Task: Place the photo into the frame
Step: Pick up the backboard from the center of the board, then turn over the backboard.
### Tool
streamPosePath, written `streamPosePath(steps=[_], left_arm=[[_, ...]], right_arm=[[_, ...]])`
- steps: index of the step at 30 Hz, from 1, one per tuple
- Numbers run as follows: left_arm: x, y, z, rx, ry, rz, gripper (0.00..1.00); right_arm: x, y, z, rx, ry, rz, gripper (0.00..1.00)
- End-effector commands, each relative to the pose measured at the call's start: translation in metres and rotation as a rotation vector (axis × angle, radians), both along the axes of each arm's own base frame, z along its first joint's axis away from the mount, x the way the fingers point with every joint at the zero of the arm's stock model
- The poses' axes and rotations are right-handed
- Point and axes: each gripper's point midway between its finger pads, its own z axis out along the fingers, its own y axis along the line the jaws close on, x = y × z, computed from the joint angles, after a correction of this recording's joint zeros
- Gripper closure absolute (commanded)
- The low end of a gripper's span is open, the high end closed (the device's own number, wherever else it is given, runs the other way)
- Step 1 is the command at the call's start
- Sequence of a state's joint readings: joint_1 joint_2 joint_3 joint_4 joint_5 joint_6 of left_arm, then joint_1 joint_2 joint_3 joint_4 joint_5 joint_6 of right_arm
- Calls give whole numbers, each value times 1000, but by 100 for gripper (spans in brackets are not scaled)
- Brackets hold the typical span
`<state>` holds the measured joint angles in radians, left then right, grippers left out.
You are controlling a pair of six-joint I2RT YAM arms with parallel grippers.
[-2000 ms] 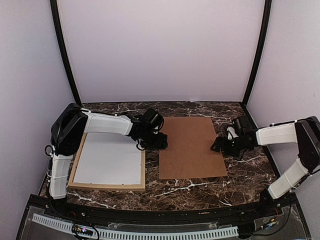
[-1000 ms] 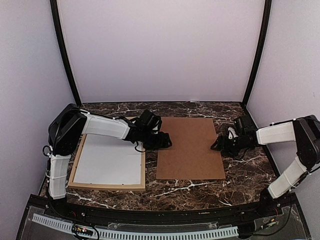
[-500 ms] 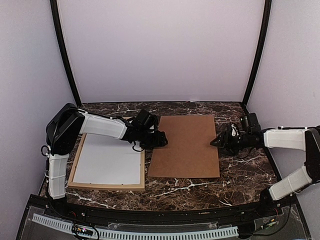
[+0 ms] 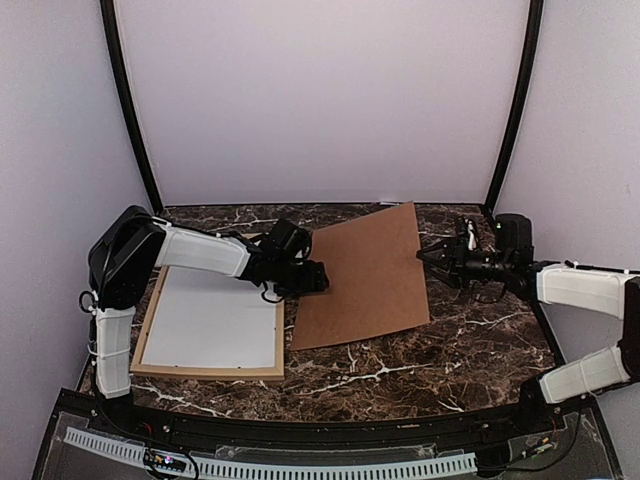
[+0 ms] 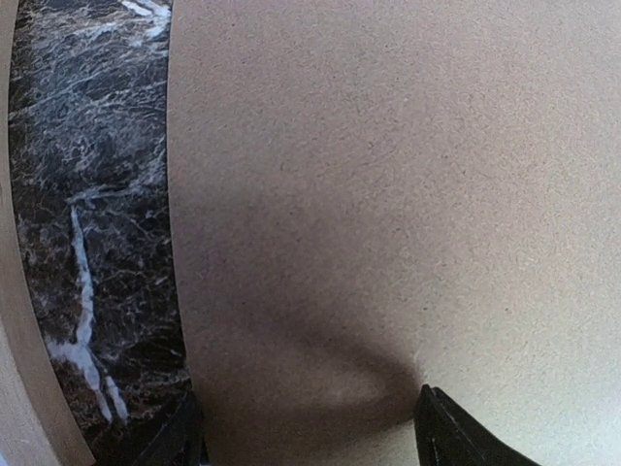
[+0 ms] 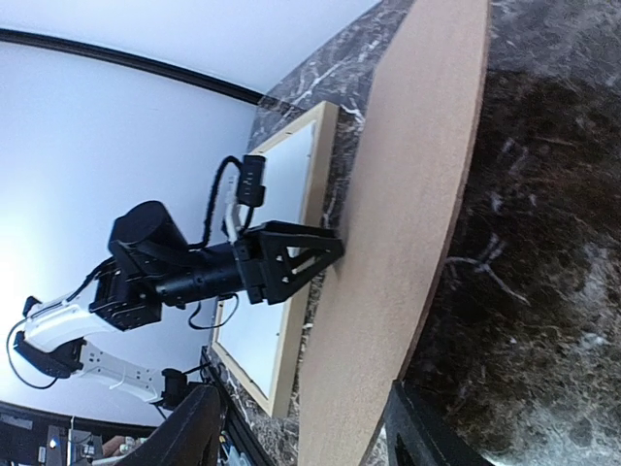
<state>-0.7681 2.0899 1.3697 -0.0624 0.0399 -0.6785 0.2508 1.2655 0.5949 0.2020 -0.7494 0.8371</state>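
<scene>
The frame point(image 4: 210, 372), thin light wood, lies flat at the left with a white sheet point(image 4: 215, 325) inside it. No photo shows in any view. A brown backing board point(image 4: 365, 280) sits tilted, its left edge low and its right edge raised off the table. My left gripper point(image 4: 312, 278) is open over the board's left edge point(image 5: 388, 194), fingertips spread on its face. My right gripper point(image 4: 432, 256) is open around the raised right edge point(image 6: 417, 194). One finger point(image 6: 422, 432) is under the board and the other stands apart from it.
Dark marble tabletop point(image 4: 480, 340) lies under and around the board. Black posts point(image 4: 510, 110) and pale walls close in the back and sides. The frame's rail point(image 6: 315, 184) runs just beside the board's left edge, close to my left gripper point(image 6: 320, 254).
The right gripper has risen, tipping the board's right edge up. The board has slid a little left, and the right jaws have narrowed. The left gripper stays on the board.
</scene>
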Motion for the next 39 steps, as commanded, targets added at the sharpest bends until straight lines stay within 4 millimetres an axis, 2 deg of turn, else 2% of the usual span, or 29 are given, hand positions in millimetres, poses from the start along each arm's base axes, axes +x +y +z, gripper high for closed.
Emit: streamPosePath(steps=[1,9,18,24,30,39], left_arm=[[-79,-39,-17,-97,223,-212,23],[-79,-40,-6,-116,211,-219,23],[-82,-41,4,-135,203,-225,23],[-81,-40,20,-156,176,-222,23],[-81,-42,46,-200,141,-228,23],[-80,-38,99,-256,51,-230,23]], right_arm=[[-35,47,51,152,-134,276,42],[-36,64,65,173,-177,322,42],[-31,78,72,191,-189,346,43],[-31,91,87,207,-218,375,43],[-30,101,102,213,-245,390,43],[-27,127,118,218,-276,428,43]])
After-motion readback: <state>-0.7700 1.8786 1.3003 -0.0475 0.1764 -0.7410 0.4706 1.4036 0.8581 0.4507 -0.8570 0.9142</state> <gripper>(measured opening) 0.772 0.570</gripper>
